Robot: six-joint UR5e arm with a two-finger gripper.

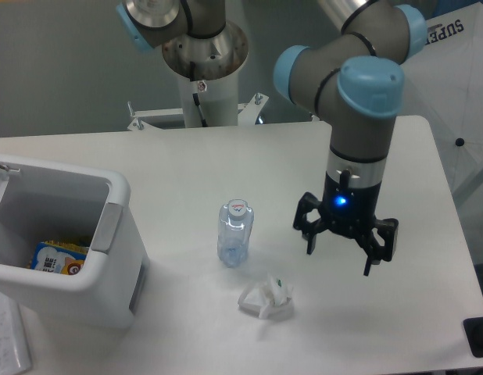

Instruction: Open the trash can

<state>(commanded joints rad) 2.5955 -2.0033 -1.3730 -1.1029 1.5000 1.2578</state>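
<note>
From the fixed camera I am seeing the trash can [66,258] sitting at the desk's front left corner, its top already gaping, with a blue and yellow packet [58,256] lying inside; the lid itself is barely showing at the left edge. My gripper [345,246] is hanging over the desk's right side with its fingers spread apart, gripping nothing, well apart from the bin. I am judging the opening done, so next I am only needing to hold clear of the bottle [235,233] and crumpled paper [266,298].
</note>
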